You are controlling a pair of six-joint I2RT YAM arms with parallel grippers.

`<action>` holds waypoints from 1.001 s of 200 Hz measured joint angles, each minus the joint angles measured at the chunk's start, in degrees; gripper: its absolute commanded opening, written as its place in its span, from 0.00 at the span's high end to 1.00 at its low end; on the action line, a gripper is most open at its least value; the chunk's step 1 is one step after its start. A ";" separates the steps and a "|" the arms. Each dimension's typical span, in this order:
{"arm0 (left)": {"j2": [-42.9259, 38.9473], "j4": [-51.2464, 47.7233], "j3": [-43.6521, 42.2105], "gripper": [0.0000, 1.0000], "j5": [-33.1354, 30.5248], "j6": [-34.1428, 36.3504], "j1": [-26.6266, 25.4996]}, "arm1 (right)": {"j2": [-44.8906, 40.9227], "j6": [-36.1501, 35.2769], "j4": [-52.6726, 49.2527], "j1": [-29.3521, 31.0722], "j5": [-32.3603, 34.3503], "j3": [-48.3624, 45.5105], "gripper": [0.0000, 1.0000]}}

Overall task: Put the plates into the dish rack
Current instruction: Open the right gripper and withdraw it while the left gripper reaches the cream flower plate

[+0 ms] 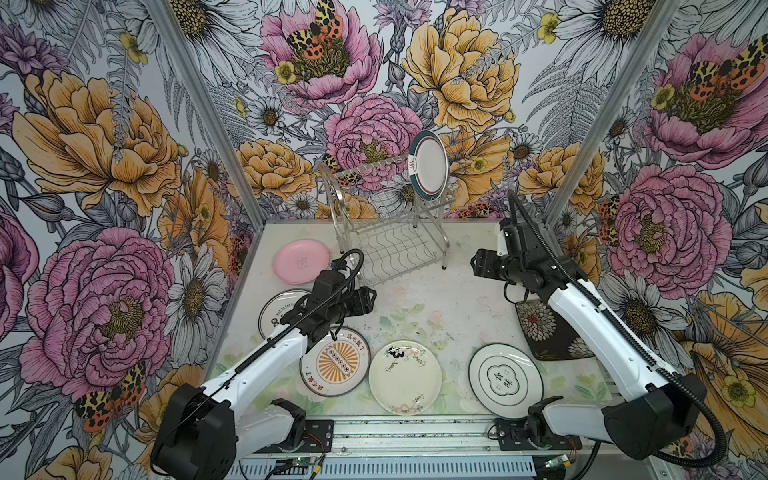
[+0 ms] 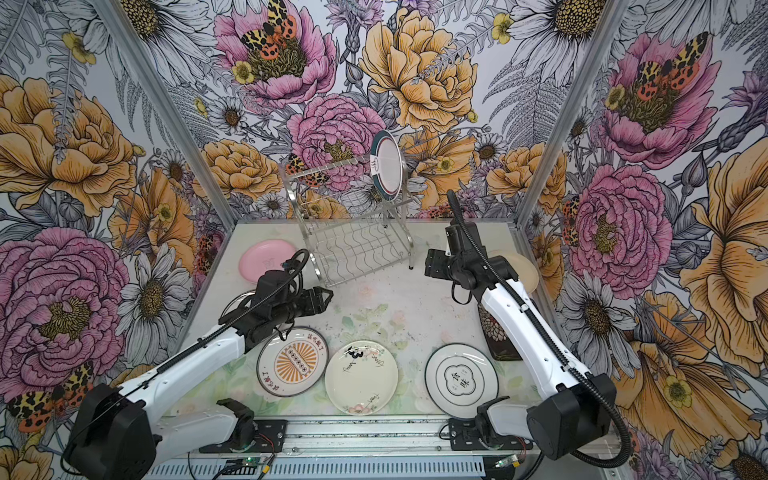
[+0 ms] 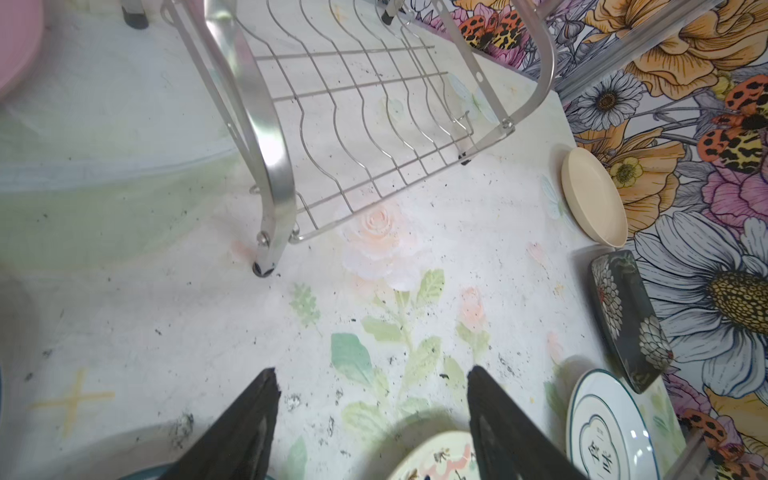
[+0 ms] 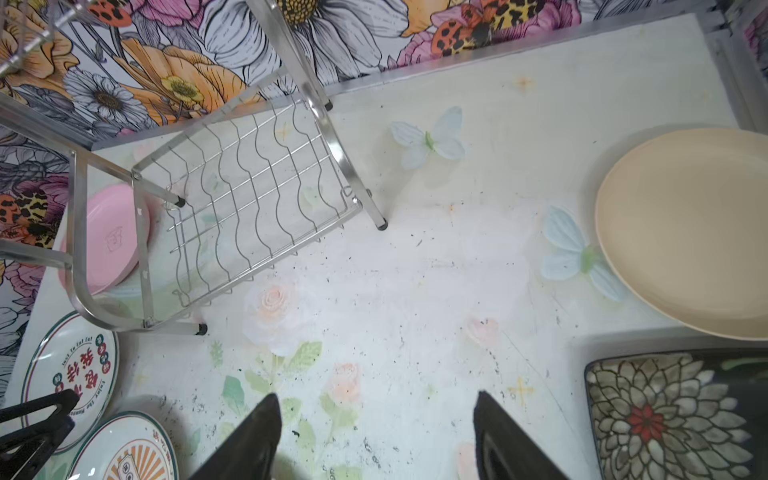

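Observation:
The steel dish rack (image 1: 332, 195) (image 2: 296, 199) stands at the back, with one teal-rimmed plate (image 1: 430, 166) (image 2: 388, 165) upright in its top tier. Flat on the table lie a pink plate (image 1: 301, 262), a sunburst plate (image 1: 336, 361), a cream flowered plate (image 1: 405, 376), a green-rimmed plate (image 1: 505, 380), a dark square plate (image 1: 544, 332) and a plain cream plate (image 4: 685, 232). A further printed plate (image 1: 276, 309) lies partly under the left arm. My left gripper (image 1: 372, 297) (image 3: 372, 374) is open and empty above the table, in front of the rack. My right gripper (image 1: 473, 264) (image 4: 376, 399) is open and empty, right of the rack.
Flowered walls with metal corner posts (image 1: 208, 108) close in the table on three sides. The arm bases sit on a metal rail (image 1: 415, 432) at the front edge. The rack's lower wire shelf (image 3: 374, 124) holds nothing.

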 measured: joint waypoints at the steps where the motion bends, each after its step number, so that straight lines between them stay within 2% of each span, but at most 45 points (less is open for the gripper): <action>1: -0.17 -0.20 -0.07 0.25 -0.04 -0.13 -0.13 | 0.00 0.02 -0.07 0.00 -0.15 -0.20 0.26; 56: -12.50 -13.53 -4.85 0.21 -1.84 -14.43 -13.60 | -1.86 0.17 -0.07 -0.22 -5.49 -5.14 0.24; 121: -16.96 -19.26 -8.33 0.15 -3.76 -32.70 -30.01 | -3.02 0.17 -0.07 -0.76 -9.94 -8.61 0.24; 159: -19.15 -19.04 -12.52 0.13 -5.14 -38.38 -34.16 | -3.02 0.15 -0.04 -0.96 -11.39 -9.70 0.24; 200: -20.98 -16.37 -18.25 0.13 -5.73 -41.29 -35.17 | -3.02 0.11 -0.07 -1.03 -12.50 -10.34 0.24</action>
